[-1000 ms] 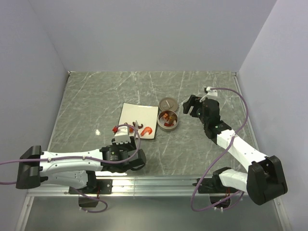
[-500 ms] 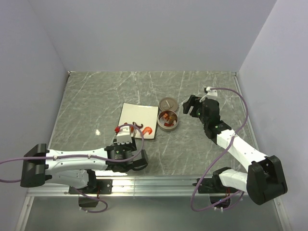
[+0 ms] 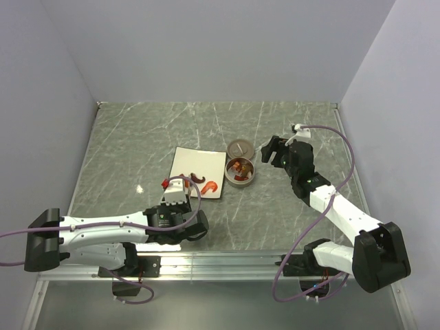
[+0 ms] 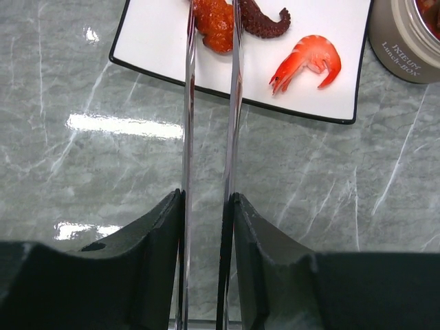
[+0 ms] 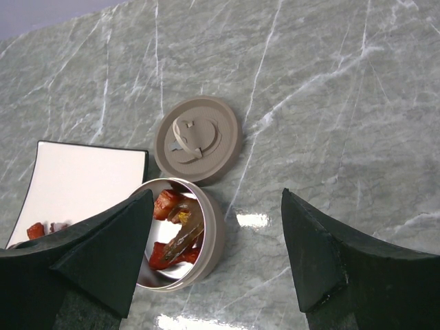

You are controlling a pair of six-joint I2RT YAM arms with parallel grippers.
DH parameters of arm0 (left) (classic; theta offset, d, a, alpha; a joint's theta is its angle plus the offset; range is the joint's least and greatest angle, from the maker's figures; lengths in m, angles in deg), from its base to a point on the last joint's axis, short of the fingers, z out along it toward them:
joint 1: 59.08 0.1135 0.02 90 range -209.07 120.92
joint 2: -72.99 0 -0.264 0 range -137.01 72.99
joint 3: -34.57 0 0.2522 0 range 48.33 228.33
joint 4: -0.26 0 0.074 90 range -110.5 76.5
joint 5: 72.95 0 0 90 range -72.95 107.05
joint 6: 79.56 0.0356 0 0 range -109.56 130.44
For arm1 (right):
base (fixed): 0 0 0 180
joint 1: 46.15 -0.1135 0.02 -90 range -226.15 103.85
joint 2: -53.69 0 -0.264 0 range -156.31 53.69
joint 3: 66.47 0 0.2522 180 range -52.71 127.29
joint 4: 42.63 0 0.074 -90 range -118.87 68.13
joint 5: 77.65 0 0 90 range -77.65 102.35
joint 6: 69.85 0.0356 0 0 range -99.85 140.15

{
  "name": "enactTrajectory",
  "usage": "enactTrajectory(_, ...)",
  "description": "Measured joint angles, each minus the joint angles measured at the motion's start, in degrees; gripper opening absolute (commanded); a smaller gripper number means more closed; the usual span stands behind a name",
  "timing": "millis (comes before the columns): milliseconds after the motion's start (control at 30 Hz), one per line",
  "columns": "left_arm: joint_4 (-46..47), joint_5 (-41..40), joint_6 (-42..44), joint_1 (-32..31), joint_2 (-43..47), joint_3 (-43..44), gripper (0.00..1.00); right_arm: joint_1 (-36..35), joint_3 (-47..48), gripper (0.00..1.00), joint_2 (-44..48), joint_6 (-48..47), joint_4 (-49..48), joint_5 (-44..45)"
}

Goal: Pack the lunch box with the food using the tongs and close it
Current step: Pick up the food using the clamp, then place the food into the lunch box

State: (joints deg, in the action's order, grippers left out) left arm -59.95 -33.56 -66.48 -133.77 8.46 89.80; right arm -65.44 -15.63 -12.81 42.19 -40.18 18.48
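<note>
My left tool (image 4: 206,206) clamps the tongs (image 4: 234,103), whose tips seem to pinch a red-orange food piece (image 4: 213,20) on the white plate (image 4: 158,41). My right tool (image 5: 215,206) gapes wide beside the lunch box (image 5: 212,237).

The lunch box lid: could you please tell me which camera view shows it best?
The right wrist view: the lid is seen whole and close from above, lying beside the open tin. The top external view shows the lid only as a small disc. The left wrist view misses it.
</note>
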Motion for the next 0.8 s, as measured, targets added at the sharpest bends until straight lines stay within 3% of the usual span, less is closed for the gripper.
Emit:
enactTrajectory(500,1.90,-5.79,8.92,0.11,-1.57,6.75,0.16,0.00,0.00,0.82,0.00,0.00,0.00,0.26)
enactTrajectory(800,18.93,-3.06,26.99,1.60,-2.08,6.75,0.16,0.00,0.00,0.82,-0.48,0.00,-0.02,0.90)
